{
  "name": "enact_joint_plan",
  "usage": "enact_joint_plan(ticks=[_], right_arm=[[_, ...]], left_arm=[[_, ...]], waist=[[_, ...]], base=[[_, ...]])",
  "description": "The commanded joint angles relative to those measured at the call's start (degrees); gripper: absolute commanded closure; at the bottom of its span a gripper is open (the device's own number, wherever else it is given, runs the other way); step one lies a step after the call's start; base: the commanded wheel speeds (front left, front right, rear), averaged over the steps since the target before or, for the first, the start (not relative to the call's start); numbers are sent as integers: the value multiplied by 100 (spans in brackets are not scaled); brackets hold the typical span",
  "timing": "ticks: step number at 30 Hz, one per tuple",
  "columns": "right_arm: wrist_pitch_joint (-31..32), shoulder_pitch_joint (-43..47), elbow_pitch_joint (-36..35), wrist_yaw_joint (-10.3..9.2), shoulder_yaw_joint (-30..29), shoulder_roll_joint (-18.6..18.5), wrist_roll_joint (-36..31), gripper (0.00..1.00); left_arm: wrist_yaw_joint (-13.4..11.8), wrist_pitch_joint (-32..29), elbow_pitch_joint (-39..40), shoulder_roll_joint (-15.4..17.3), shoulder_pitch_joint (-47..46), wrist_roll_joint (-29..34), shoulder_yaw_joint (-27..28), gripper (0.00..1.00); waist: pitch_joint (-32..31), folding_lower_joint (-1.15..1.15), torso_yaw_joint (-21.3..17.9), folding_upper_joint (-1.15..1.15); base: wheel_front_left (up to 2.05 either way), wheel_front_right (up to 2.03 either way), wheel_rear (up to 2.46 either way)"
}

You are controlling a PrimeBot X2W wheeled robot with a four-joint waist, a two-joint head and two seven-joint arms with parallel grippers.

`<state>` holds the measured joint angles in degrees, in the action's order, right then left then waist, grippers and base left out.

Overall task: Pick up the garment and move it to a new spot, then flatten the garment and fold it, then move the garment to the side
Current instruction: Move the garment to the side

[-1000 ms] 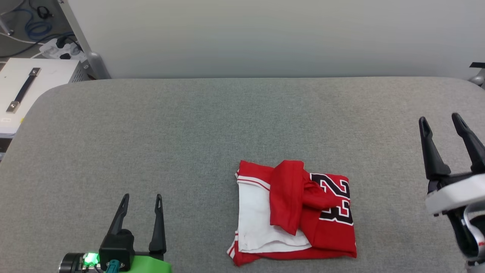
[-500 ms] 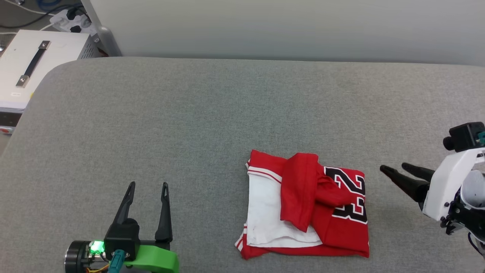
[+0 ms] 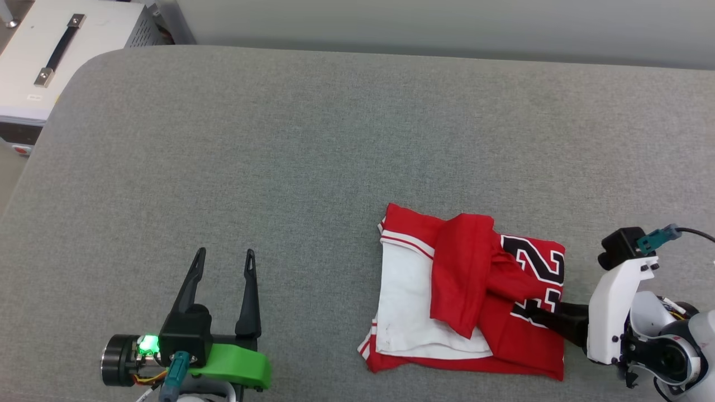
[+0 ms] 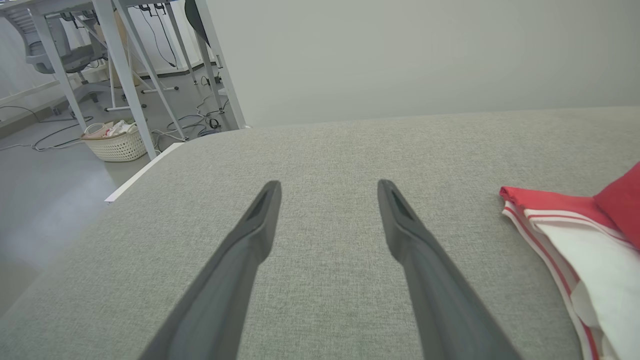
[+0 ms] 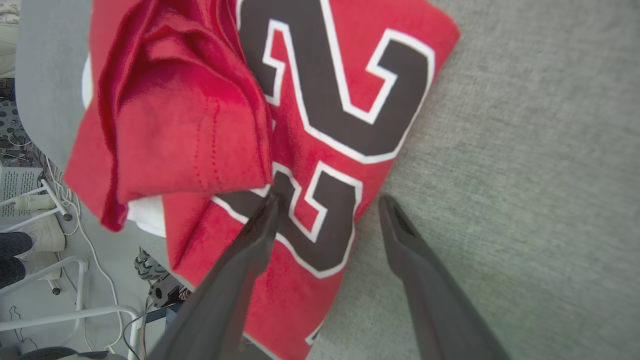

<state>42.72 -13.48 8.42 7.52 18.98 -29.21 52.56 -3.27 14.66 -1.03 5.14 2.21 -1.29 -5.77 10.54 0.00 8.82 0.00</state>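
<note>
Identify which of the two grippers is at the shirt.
The right gripper: its open jaws straddle the shirt's edge by the printed number. The left gripper is open over the table, well apart from the shirt.

A grey fabric-covered bench [image 3: 279, 139] stands before a pale wall [image 3: 447, 28]. Beyond its far-left corner are a white case [image 3: 95, 39] and a wicker basket [image 4: 114, 145] on grey floor [image 4: 40, 210].

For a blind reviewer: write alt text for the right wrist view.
The open right gripper straddles the edge of a red garment bearing black, white-outlined numerals. One dark finger is over the numerals and the other is over the grey surface.
</note>
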Motion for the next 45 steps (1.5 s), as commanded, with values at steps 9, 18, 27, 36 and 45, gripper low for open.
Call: enact_joint_plan(ticks=[9, 18, 27, 36, 45], right_arm=[[-274, -145, 432, -3, 776, 99, 238, 0], [-1068, -379, 347, -3, 1183, -81, 362, 100], [-1665, -1011, -158, -3, 1584, -783, -47, 100], [-1676, -1558, -662, -3, 1932, -1522, -352, 100], [-1741, -1825, -699, -3, 1911, -1811, -419, 100]], left_arm=[[-11, 34, -8, -45, -279, 44, -41, 0], [-19, 34, -83, -51, -215, 24, -21, 0], [-14, 34, -143, -45, 18, -18, 36, 0], [-16, 34, -159, -87, 128, -50, 54, 0], [-13, 34, -89, -92, 64, -1, 92, 0]], waist=[[290, 0, 126, 0], [134, 0, 69, 0], [-217, 0, -343, 0], [-416, 0, -987, 0], [-212, 0, -1413, 0]], base=[[0, 0, 0], [0, 0, 0], [0, 0, 0], [0, 0, 0], [0, 0, 0]])
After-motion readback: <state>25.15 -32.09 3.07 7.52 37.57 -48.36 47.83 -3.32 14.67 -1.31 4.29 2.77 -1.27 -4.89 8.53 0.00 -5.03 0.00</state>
